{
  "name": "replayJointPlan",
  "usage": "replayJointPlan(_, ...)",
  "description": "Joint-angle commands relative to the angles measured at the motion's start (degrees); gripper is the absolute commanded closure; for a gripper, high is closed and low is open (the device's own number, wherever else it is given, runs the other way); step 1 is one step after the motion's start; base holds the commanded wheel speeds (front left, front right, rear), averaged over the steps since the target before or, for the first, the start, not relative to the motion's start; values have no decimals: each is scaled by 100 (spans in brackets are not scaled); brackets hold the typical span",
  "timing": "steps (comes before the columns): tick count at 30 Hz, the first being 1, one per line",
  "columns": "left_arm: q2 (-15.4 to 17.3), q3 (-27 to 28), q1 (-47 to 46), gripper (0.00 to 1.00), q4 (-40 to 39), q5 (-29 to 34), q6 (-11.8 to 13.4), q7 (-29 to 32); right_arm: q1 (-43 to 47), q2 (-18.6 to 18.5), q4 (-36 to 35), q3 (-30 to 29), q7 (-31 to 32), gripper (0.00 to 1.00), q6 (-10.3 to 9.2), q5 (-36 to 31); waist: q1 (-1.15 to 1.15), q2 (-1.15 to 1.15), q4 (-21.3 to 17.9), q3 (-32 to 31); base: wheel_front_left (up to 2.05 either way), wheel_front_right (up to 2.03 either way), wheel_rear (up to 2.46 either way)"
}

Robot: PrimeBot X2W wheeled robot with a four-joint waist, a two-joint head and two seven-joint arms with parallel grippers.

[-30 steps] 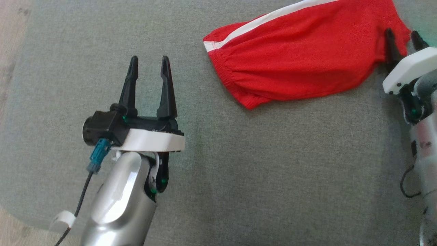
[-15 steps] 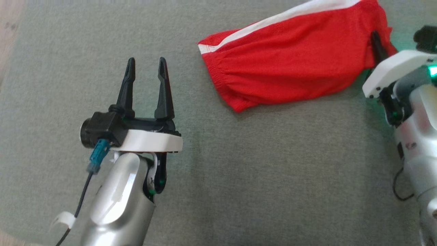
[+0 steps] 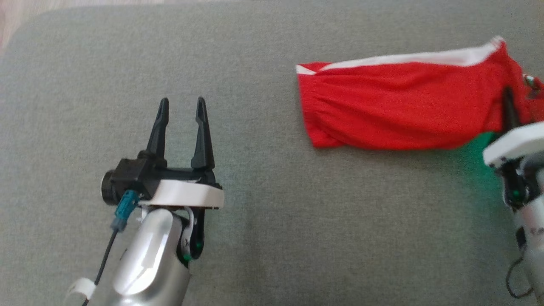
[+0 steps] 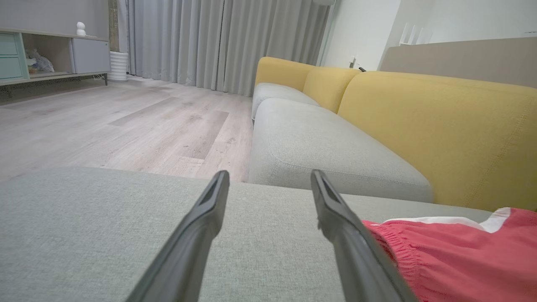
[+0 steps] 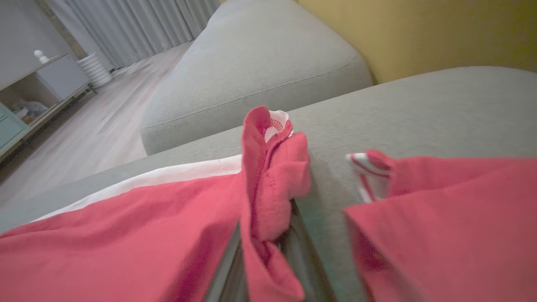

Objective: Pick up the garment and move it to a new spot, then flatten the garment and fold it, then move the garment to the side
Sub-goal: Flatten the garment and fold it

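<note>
The garment (image 3: 408, 108), red shorts with a white side stripe, lies stretched out on the grey cushion (image 3: 276, 221) at the upper right of the head view. My right gripper (image 3: 510, 106) is at the garment's right end, shut on a bunched fold of the red cloth (image 5: 268, 188); the right wrist view shows that fold pinched between the two fingers. My left gripper (image 3: 182, 111) hovers open over bare cushion, well left of the garment's elastic waistband (image 4: 390, 243), with nothing between its fingers (image 4: 209, 209).
A yellow sofa back (image 4: 440, 126) rises behind the cushion, and a second grey seat (image 4: 319, 147) adjoins it. Wooden floor (image 4: 126, 121) lies past the cushion's far edge. A cabinet (image 4: 46, 54) and curtains (image 4: 218, 42) stand far off.
The head camera has shifted, so the whole picture sits lower. The garment now lies more level and stretched along the cushion, with my right gripper shut on its right end. The left gripper keeps its pose.
</note>
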Motion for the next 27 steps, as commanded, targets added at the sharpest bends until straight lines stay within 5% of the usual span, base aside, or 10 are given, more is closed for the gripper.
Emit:
replayJointPlan(1, 63, 186, -13, 0, -147, 53, -15, -29, 40, -108, -190, -34, -109, 100, -4, 12, 1, 0, -81, -98, 0, 0, 0)
replayJointPlan(14, 63, 155, 94, 0, -82, 57, -60, -29, 90, 226, -239, -834, -322, 100, -4, -503, 1, 0, 85, -223, 0, 0, 0)
replayJointPlan(27, 63, 195, 266, 0, 28, 118, -106, -29, 80, 1289, -1166, 39, -225, 100, -4, -650, 1, 0, 265, -642, 0, 0, 0)
